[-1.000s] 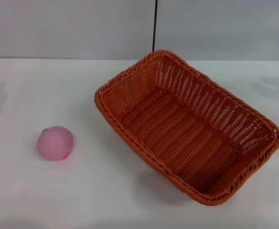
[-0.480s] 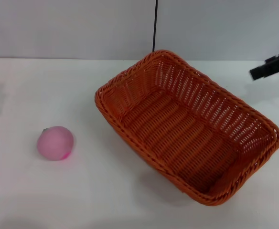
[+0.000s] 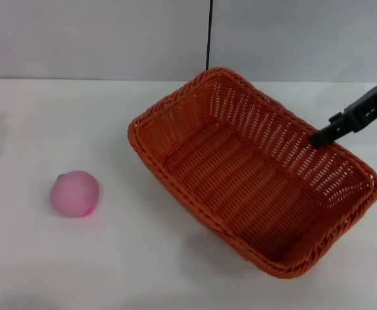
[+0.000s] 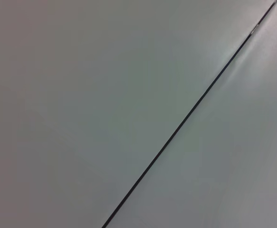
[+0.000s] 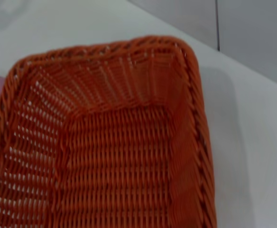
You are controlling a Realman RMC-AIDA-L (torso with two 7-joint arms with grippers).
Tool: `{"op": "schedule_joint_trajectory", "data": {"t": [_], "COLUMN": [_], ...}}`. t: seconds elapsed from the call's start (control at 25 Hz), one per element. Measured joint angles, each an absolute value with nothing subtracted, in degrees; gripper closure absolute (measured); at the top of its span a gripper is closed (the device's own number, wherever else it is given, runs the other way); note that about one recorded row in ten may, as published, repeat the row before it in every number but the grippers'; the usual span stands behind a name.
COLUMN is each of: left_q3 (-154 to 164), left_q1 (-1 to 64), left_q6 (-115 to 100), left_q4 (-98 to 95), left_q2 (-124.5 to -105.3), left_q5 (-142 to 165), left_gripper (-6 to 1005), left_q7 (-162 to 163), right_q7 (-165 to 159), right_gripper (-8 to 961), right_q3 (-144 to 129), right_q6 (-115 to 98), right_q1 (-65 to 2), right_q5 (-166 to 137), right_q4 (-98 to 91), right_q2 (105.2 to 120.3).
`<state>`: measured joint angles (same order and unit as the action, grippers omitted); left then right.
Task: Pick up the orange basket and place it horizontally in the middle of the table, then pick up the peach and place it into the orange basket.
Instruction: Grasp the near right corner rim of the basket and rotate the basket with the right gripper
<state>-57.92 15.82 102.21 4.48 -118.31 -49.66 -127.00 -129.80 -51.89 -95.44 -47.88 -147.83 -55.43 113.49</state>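
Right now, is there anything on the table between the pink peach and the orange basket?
No. In the head view only bare white table lies between the peach and the orange basket; they sit apart, nothing touching either on that side.

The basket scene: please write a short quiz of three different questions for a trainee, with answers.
1. True or false: the peach lies inside the basket.
2. Which hand is over the basket's far rim? A) left B) right
3. Fill in: the basket sits ____ on the table, not square to its edge.

Key: 1 false, it lies on the table to the basket's left. 2 B. 3 diagonally.
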Motion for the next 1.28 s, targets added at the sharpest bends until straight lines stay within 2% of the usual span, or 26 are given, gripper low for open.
{"op": "schedule_joint_trajectory", "data": {"t": [0.6,1.0,1.16,1.28], "left_q3": [-57.8,-57.8,-57.8,-57.8], "left_q1": [15.9,15.8,15.8,15.8], "left_q6": [102.1,102.1,102.0,102.1], "left_q4": [4.5,4.5,4.5,4.5], "left_q2": [-118.3,-118.3,-118.29,-118.3], "left_q5": [-49.7,-49.7,-49.7,-49.7], "left_gripper": [139,139,139,139], "left_q7": [-127.0,-127.0,-127.0,-127.0], "right_q7": [-127.9,-126.7,-125.3,-123.8], "right_gripper": [281,759,783,795], "right_q3": [-55.2,-54.7,-52.9,-49.9], "right_q6": [-90.3,-90.9,-93.1,-95.8], "right_q1": [-47.5,-47.5,-46.8,-45.9], "right_q5": [-147.9,-147.1,-142.7,-137.4], "right_q4": [-49.3,-49.3,-49.3,-49.6], "right_q2": [114.45,114.52,114.02,112.64]}}
